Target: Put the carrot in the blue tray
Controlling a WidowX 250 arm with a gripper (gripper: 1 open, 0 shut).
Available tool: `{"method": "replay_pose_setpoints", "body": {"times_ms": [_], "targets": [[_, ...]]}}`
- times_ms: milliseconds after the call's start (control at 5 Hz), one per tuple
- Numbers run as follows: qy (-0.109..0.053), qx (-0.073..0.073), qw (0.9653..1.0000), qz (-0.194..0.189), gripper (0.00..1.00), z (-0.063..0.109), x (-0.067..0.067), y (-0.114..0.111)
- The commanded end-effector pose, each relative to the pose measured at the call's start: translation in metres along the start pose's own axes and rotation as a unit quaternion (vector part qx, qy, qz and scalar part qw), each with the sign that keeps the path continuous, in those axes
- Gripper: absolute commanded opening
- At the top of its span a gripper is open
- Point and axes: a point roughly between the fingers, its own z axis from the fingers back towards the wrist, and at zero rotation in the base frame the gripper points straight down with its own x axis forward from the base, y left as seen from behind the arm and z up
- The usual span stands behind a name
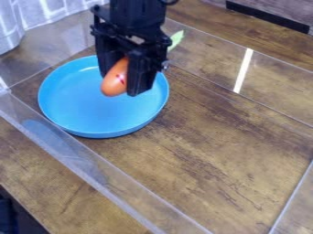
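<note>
The robot's body is black throughout, a blocky, boxy build with hard edges. Directly above the blue tray (68,110), the gripper (127,80) consists of two flat, slab-like black fingers (146,73) hanging from a wider rectangular black housing. The housing is stepped, with a squarer block stacked on top of it that runs up out of the picture, on the side away from the tray. Its faces are matte, with faint lighter glints along the edges. A small silver screw head and a black cable can be seen, but any markings are too small and dark to make out.
</note>
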Motion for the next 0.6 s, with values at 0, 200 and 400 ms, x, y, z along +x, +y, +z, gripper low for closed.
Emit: {"method": "replay_pose_setpoints", "body": {"times_ms": [0, 200, 400], "targets": [[-0.014, 0.004, 0.9998, 0.01, 0.0, 0.001, 0.006, 0.01], [-0.007, 0.009, 0.9999, 0.013, 0.0, -0.01, 0.01, 0.017], [-0.003, 0.013, 0.9997, 0.018, 0.0, -0.019, 0.018, 0.025]]}}
